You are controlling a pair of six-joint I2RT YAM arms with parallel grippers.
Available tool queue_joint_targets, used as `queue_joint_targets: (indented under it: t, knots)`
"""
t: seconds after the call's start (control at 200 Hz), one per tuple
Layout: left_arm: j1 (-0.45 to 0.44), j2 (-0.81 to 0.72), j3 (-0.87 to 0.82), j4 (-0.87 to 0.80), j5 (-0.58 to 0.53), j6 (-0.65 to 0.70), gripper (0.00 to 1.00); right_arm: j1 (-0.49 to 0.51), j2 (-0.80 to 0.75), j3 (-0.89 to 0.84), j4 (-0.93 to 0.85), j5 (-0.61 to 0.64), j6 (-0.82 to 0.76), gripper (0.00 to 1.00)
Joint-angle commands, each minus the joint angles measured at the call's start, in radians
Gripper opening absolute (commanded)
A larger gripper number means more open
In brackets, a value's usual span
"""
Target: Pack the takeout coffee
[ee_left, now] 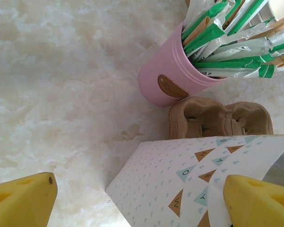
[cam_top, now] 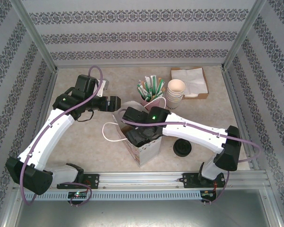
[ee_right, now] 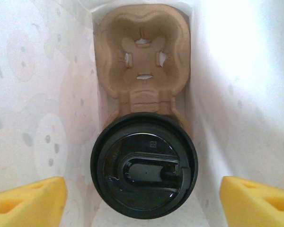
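Right wrist view: the right gripper point(ee_right: 142, 201) hangs inside the bag point(ee_right: 236, 94). Its yellow pads point(ee_right: 28, 201) are spread wide on either side of the coffee point(ee_right: 144, 165), clear of its black lid. The coffee stands upright in the near hole of a brown carrier point(ee_right: 142, 52) on the bag's floor.

Left wrist view: the left gripper point(ee_left: 139, 189) is spread too. One pad is over the table point(ee_left: 61, 94) and the other is at the bag's outer wall; I cannot tell whether it touches. A pink cup point(ee_left: 165, 75) of sachets stands just beyond.

From the top view, a stack of cups point(cam_top: 176, 90) and napkins point(cam_top: 189, 80) sit farther back. Loose lids point(cam_top: 182, 148) lie right of the bag.
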Motion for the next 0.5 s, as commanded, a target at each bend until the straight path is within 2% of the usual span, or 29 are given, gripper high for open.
queue_joint_targets:
  t: [0.0, 0.495]
  knots:
    - [-0.013, 0.01, 0.037, -0.021, -0.026, -0.005, 0.91, -0.009, -0.01, 0.021, -0.04, -0.006, -0.002, 0.79]
    - [-0.027, 0.014, 0.045, -0.024, -0.04, -0.009, 0.91, -0.008, -0.017, 0.031, -0.075, -0.023, -0.009, 0.61]
